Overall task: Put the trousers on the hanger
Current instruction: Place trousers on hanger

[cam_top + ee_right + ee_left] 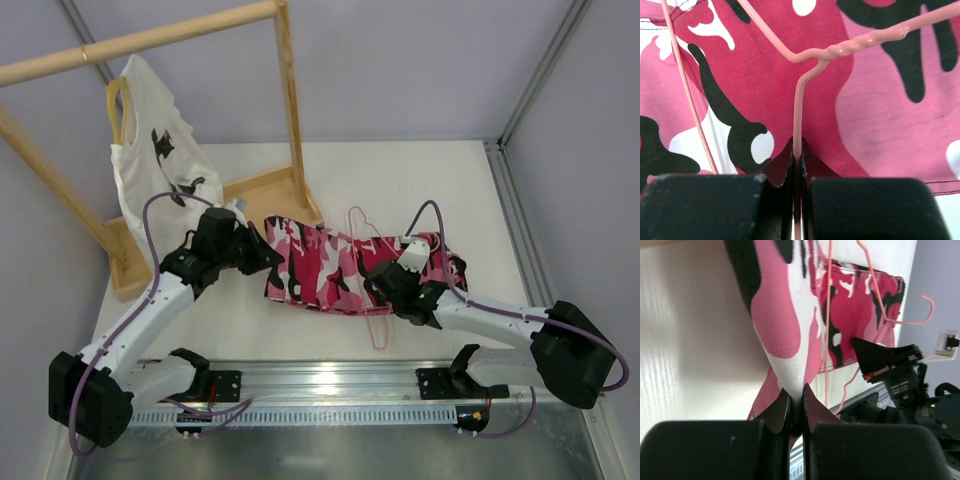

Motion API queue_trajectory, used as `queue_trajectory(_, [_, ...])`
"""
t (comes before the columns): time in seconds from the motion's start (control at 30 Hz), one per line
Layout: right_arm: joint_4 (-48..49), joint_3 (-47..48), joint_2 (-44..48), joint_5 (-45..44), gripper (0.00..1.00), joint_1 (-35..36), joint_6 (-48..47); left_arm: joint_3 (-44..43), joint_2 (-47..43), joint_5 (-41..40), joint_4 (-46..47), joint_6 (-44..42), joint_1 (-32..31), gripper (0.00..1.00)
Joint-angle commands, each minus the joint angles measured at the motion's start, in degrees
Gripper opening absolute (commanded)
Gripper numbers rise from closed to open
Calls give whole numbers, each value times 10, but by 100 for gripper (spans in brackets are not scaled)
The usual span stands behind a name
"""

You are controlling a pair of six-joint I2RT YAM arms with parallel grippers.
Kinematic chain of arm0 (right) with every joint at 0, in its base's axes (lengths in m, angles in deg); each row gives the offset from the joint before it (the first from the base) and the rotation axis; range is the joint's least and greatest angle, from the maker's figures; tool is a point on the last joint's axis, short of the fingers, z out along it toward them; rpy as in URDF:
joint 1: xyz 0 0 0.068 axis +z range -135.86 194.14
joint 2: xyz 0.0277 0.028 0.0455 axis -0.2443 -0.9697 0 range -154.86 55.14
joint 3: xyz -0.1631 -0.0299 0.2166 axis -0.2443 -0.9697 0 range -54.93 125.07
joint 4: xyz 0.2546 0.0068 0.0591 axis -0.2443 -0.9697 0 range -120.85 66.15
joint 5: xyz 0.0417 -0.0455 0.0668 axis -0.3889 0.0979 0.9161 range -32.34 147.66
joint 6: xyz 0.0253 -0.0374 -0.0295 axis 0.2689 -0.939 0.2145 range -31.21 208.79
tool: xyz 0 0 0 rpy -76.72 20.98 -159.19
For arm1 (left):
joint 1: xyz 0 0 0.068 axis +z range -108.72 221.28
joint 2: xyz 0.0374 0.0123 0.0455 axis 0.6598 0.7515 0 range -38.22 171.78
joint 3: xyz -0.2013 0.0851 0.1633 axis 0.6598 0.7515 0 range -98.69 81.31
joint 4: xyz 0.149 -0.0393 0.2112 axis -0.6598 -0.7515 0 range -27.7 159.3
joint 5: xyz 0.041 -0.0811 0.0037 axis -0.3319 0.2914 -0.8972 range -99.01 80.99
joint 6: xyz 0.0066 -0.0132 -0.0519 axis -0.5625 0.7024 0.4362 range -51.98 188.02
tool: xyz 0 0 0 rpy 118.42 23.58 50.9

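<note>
The camouflage trousers (pixel 330 262) lie folded across the middle of the table, in pink, magenta, white and black. The thin pale-pink hanger (pixel 368 290) lies over them, its hook pointing to the right. My left gripper (pixel 268 256) is at the trousers' left end and is shut on a fold of the cloth (pixel 790 335); the gripper (pixel 796 392) pinches that fold between both fingers. My right gripper (pixel 378 282) sits over the trousers' right half. In the right wrist view this gripper (pixel 797 156) is shut on the hanger's wire (pixel 799 105) just below its twisted neck.
A wooden clothes rack (pixel 285 120) stands at the back left with its base (pixel 250 195) on the table. A white T-shirt with black print (pixel 155 160) hangs from it on a yellow hanger (pixel 117 105). A metal rail (pixel 330 385) runs along the near edge.
</note>
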Motion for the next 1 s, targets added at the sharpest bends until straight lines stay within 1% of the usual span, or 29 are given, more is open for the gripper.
queue_trajectory(0.0, [2, 23, 18, -38, 4, 7, 35, -64, 24, 2, -15, -9, -14, 0])
queue_trajectory(0.13, [14, 21, 41, -27, 4, 7, 35, -85, 83, 7, 18, 7, -55, 0])
queue_trajectory(0.23, [16, 30, 37, -20, 4, 8, 48, -87, 121, 11, 82, 37, -87, 0])
queue_trajectory(0.27, [17, 29, 36, -19, 4, 9, 52, -88, 132, 16, 116, 45, -95, 0])
queue_trajectory(0.5, [74, -3, 47, -12, 4, 13, 64, -152, 229, 31, 212, 81, -172, 0])
queue_trajectory(0.6, [79, -14, 65, -17, 4, 13, 70, -188, 287, 24, 237, 86, -196, 0])
queue_trajectory(0.63, [81, -20, 71, -18, 4, 12, 71, -195, 321, 26, 244, 90, -208, 0])
queue_trajectory(0.7, [88, -27, 87, -19, 4, 13, 71, -211, 353, 38, 271, 109, -222, 0])
queue_trajectory(0.73, [90, -34, 90, -21, 4, 14, 72, -219, 386, 38, 285, 113, -227, 0])
queue_trajectory(0.87, [98, -46, 102, -28, 4, 13, 70, -255, 445, 47, 291, 117, -245, 0])
queue_trajectory(0.93, [104, -54, 105, -27, 4, 13, 67, -257, 454, 45, 292, 117, -248, 0])
queue_trajectory(0.97, [105, -56, 108, -30, 4, 13, 67, -257, 456, 40, 289, 117, -248, 2])
